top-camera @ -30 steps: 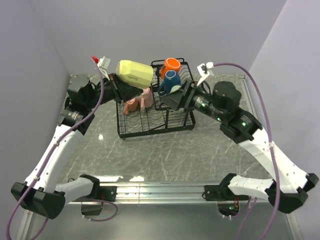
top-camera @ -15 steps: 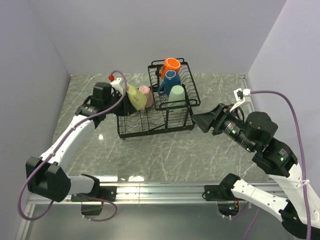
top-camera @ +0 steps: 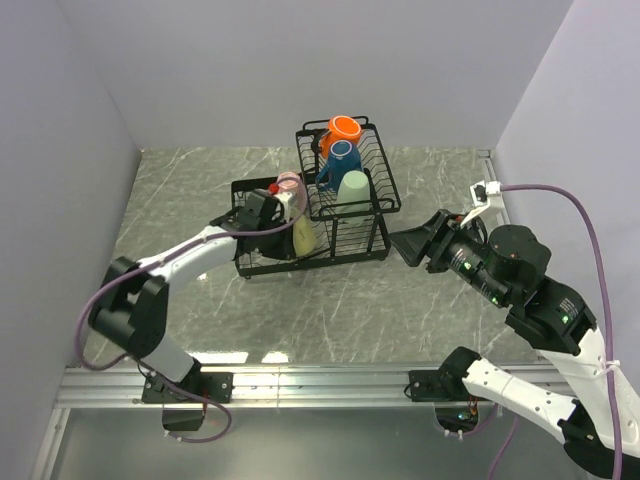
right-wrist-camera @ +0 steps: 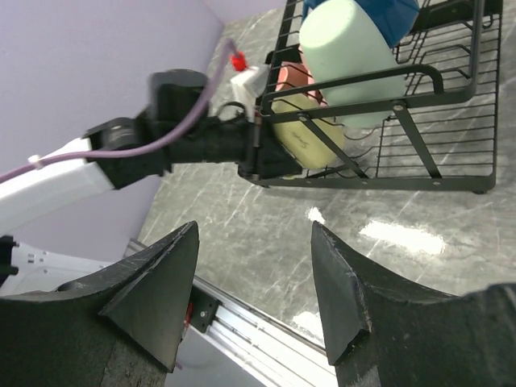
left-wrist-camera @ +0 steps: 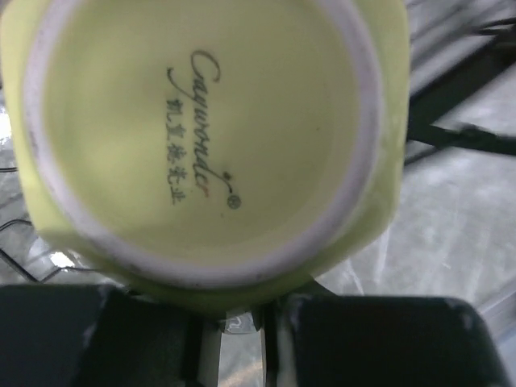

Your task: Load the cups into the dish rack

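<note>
The step in hand is placing the yellow cup (top-camera: 303, 236) into the dish rack (top-camera: 300, 264). The left end effector (left-wrist-camera: 240, 322) is nearly closed on this cup, gripping it at its lower edge so that the printed base fills the wrist view. It holds the cup over the rack's lower tray, near the front and just left of the raised upper basket. 3 cups sit in that upper basket: the orange cup (top-camera: 345, 128) at the back, the blue cup (top-camera: 343, 155) in the middle and the pale green cup (top-camera: 353, 190) at the front, mouth down. 2 pink cups lie in the lower tray behind the yellow one, one of them salmon-pink. The right end effector (right-wrist-camera: 254, 234) hovers to the right of the rack with its fingers spread wide and nothing between them. The next move probably calls for lowering the yellow cup until the tray wires carry it, then opening the fingers and backing away without catching the basket's frame.
</note>
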You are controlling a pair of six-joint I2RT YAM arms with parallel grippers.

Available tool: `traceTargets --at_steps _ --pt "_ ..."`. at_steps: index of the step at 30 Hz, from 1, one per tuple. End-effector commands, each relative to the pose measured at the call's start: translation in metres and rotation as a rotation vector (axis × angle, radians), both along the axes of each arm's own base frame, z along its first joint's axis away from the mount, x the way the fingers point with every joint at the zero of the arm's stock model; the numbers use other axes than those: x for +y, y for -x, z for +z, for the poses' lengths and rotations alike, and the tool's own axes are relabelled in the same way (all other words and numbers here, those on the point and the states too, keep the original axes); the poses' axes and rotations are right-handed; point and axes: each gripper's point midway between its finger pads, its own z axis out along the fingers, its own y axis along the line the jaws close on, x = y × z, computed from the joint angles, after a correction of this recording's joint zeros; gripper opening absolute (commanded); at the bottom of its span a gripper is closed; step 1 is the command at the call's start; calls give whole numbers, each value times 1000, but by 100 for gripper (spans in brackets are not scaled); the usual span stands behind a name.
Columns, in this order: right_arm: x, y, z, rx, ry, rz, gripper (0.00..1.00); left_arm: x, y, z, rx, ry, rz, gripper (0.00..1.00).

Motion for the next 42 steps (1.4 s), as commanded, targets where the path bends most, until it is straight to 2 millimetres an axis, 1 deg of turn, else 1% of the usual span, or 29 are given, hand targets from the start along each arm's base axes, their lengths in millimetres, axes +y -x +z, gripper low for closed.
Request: traceTargets --at_steps 1,2,4,5,9,13,14,16,17,19,20,22,23,26,30,31,32,34,35,36,37,39,40,42 --pt "-5 -1 -1 2 -5 -32 65 -6 -47 24 -151 25 96 0" --pt "-6 -1 -1 1 -4 -36 65 -6 -51 17 -144 9 111 0" --pt "-8 0 -2 7 -2 -42 65 -7 -56 12 -142 0 122 0" --pt "-8 0 -2 7 -3 -42 65 -7 -59 5 -133 -12 132 0" --pt "-13 1 -6 18 7 -58 65 -15 -65 -2 -136 -20 133 0" --pt "-14 1 -7 20 14 -63 65 -21 -63 -6 -148 -18 132 0" --pt "-15 1 -8 21 16 -66 65 -21 -61 -7 -146 -15 134 4" --pt "-15 0 -9 22 20 -69 65 -23 -59 -9 -144 -15 129 13" --pt "-15 0 -10 24 22 -69 65 -22 -57 -9 -144 -15 127 25" --pt "-14 -1 -11 23 26 -68 65 -23 -55 -7 -147 -11 119 31" --pt "-14 -1 -11 24 27 -66 65 -23 -54 -3 -157 -6 116 39" --pt "-12 -2 -12 23 29 -61 65 -24 -53 3 -172 -2 114 48" --pt "-11 -2 -13 24 29 -59 65 -24 -52 7 -178 3 111 55" --pt "-8 -3 -15 26 29 -47 65 -22 -50 11 -179 -2 109 60" --pt "-3 -5 -16 23 28 -34 65 -20 -45 18 -179 0 107 59" --pt "-2 -6 -16 23 27 -33 65 -16 -46 20 -191 -15 127 59" --pt "-2 -5 -16 21 27 -29 65 -12 -43 28 -200 -9 136 59" --pt "0 -5 -16 18 26 -18 65 -8 -40 38 -217 -4 148 59" --pt "0 -5 -16 17 29 -17 65 -5 -36 49 -232 10 157 59" --pt "1 -5 -16 16 27 -13 65 -1 -34 54 -240 11 168 59" --pt "1 -5 -17 15 26 -11 65 1 -29 66 -260 29 168 59" --pt "2 -4 -18 13 21 -4 65 7 -21 73 -259 31 172 59" --pt "2 -3 -19 13 19 1 65 10 -15 84 -278 48 175 58" --pt "4 -2 -20 11 14 10 65 16 -6 92 -286 59 181 59"
